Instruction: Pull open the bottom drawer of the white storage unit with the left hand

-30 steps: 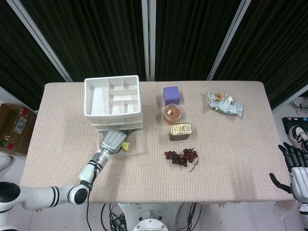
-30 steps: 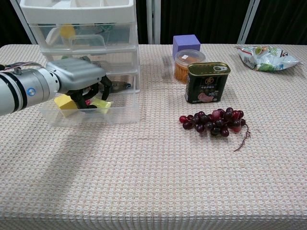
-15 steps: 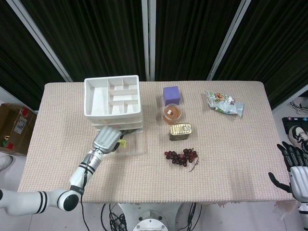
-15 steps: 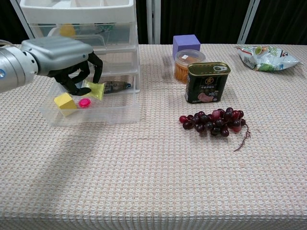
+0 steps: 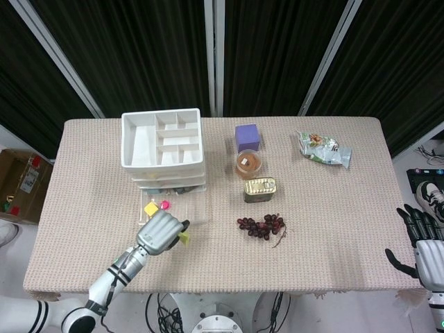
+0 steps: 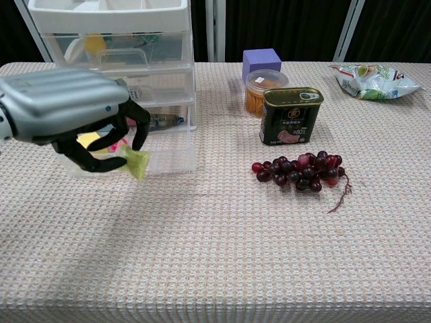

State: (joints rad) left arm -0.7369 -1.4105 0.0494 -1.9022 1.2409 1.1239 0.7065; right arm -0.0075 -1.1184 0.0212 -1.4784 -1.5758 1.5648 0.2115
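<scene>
The white storage unit (image 5: 163,142) (image 6: 114,13) stands at the table's back left. Its clear bottom drawer (image 5: 198,206) (image 6: 172,156) is pulled out, with a yellow block (image 5: 150,208) and a small pink piece (image 5: 165,204) inside. My left hand (image 5: 161,232) (image 6: 67,114) hovers in front of the drawer, above the table. It pinches a yellow-green packet (image 5: 184,238) (image 6: 137,163) in its curled fingers. My right hand (image 5: 424,243) hangs off the table's right edge with fingers spread and nothing in it.
A purple cube (image 5: 247,136), an orange-filled cup (image 5: 248,162) and a green tin can (image 5: 259,189) line up right of the unit. Dark grapes (image 5: 262,225) lie in front of the can. A snack bag (image 5: 321,148) lies at the back right.
My left hand has come out of the open drawer toward the table's front, carrying the yellow-green packet with it. The right hand has barely moved.
</scene>
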